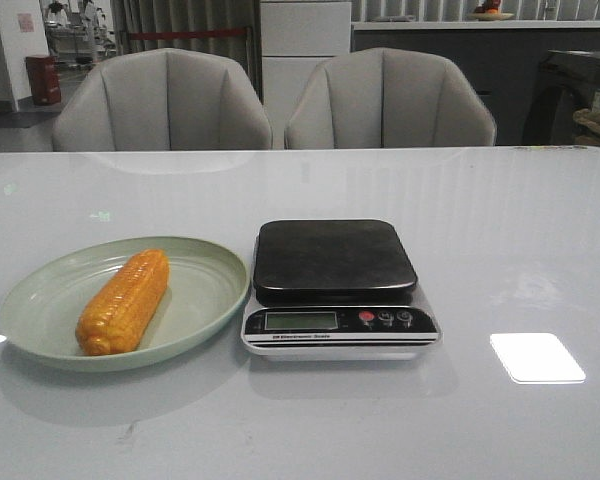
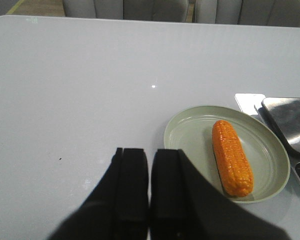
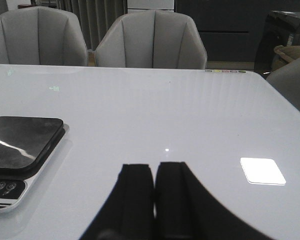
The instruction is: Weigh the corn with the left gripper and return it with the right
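The orange-yellow corn (image 1: 124,301) lies lengthwise in a pale green plate (image 1: 205,300) at the table's front left. A kitchen scale (image 1: 335,288) with a bare black platform stands right beside the plate. In the left wrist view the corn (image 2: 232,157) lies in the plate (image 2: 190,132), with the scale's edge (image 2: 290,120) past it. My left gripper (image 2: 150,152) is shut and empty, above bare table short of the plate. My right gripper (image 3: 154,166) is shut and empty, to the right of the scale (image 3: 20,142). Neither gripper shows in the front view.
Two grey chairs (image 1: 165,100) stand at the table's far edge. A bright light patch (image 1: 536,356) reflects on the glossy white table to the right of the scale. Dark furniture stands at the back right.
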Motion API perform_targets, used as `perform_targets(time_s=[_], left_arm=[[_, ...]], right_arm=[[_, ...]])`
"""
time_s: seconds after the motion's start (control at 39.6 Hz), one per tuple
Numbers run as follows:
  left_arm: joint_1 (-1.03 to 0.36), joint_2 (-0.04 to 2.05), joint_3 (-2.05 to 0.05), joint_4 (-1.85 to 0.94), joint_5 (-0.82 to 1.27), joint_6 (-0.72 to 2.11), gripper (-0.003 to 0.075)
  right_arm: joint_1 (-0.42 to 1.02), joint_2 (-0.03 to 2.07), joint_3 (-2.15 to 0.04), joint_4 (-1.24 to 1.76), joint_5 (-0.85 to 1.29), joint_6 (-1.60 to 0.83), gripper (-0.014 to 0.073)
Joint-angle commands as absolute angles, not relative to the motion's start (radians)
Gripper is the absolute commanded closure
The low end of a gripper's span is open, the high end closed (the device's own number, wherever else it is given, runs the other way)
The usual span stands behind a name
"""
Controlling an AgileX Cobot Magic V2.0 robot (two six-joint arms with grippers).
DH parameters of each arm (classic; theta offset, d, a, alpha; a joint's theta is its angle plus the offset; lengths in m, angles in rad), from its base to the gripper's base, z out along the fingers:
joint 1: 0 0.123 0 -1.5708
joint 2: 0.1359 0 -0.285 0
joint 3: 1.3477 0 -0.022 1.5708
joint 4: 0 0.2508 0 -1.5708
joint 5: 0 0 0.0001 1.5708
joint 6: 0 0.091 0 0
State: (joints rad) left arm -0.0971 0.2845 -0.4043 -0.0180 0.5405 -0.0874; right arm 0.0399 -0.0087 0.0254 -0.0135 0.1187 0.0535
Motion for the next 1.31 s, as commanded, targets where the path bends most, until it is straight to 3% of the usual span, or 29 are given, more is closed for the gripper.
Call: perform_targets(time_s=[0.0, 0.3, 0.56, 0.73, 1.08, 1.29], left_arm=[[-0.105, 0.303, -0.402, -0.027, 0.421, -0.095, 0.0606], [-0.120, 0.339, -0.416, -0.030, 0.415, -0.095, 0.0581], [-0.209, 0.484, -0.505, 0.000, 0.469, -0.095, 0.0330], [-0.228, 0.624, -0.583, 0.000, 0.469, -0.095, 0.0254], [-0.234, 0.956, -0.791, -0.100, 0.491, -0.095, 0.0212], [-0.334, 1.134, -0.861, -0.104, 0.463, -0.095, 0.0212]], right_arm=[[0.037, -0.029, 0.037, -0.020, 0.038, 0.052, 0.0428], [0.037, -0.029, 0.037, -0.020, 0.038, 0.052, 0.0428], [0.037, -0.029, 0.037, -0.020, 0.038, 0.052, 0.0428], [0.037, -0.029, 0.037, -0.020, 0.038, 0.052, 0.0428], [0.037, -0.029, 0.037, -0.020, 0.038, 0.052, 0.0428], [0.037, -0.029, 0.037, -0.020, 0.038, 0.052, 0.0428]])
